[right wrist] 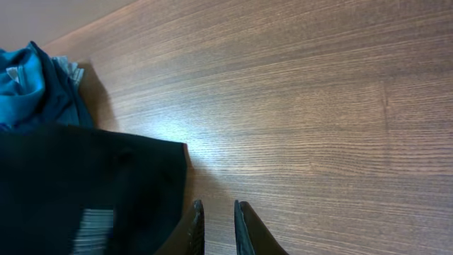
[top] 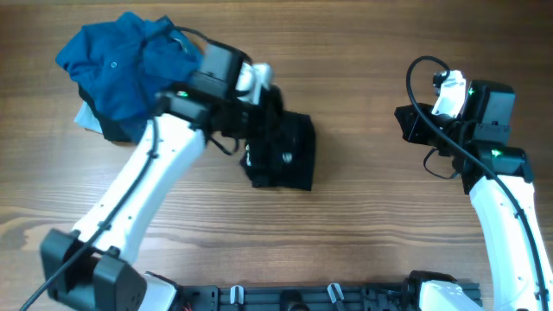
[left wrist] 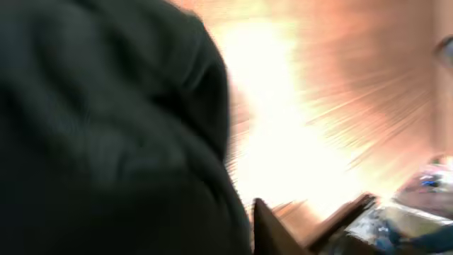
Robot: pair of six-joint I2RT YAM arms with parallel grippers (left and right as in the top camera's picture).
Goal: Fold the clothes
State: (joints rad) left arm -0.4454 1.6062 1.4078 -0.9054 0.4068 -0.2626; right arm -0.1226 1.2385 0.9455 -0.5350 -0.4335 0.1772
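The black shirt (top: 283, 154) lies as a compact folded bundle on the table's middle. My left gripper (top: 259, 130) is raised over its left part. The left wrist view is motion-blurred: black cloth (left wrist: 106, 127) fills the left side right up against one visible finger (left wrist: 267, 230), and the other finger is hidden under the cloth. My right gripper (top: 406, 125) hovers to the right, well apart from the shirt. Its fingers (right wrist: 217, 230) are nearly together with nothing between them, and the black shirt's edge (right wrist: 92, 191) lies ahead on the left.
A heap of a teal-blue polo (top: 130, 60) on top of light-blue and dark garments sits at the back left; it also shows in the right wrist view (right wrist: 28, 85). Bare wooden table (top: 363, 78) lies between the arms.
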